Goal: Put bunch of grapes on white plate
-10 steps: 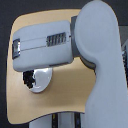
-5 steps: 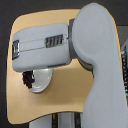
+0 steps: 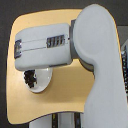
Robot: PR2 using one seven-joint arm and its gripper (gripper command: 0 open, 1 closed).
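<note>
Bunch of grapes (image 3: 31, 78) at 9 o'clock on white plate (image 3: 46, 80); desk (image 3: 65, 97); hand hidden, state indeterminable.

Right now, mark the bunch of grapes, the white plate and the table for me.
bunch of grapes (image 3: 31, 79): exterior view, on the dark cluster's middle.
white plate (image 3: 47, 79): exterior view, on the bare glossy part right of the grapes.
table (image 3: 70, 95): exterior view, on the bare tan top below the arm.
</note>
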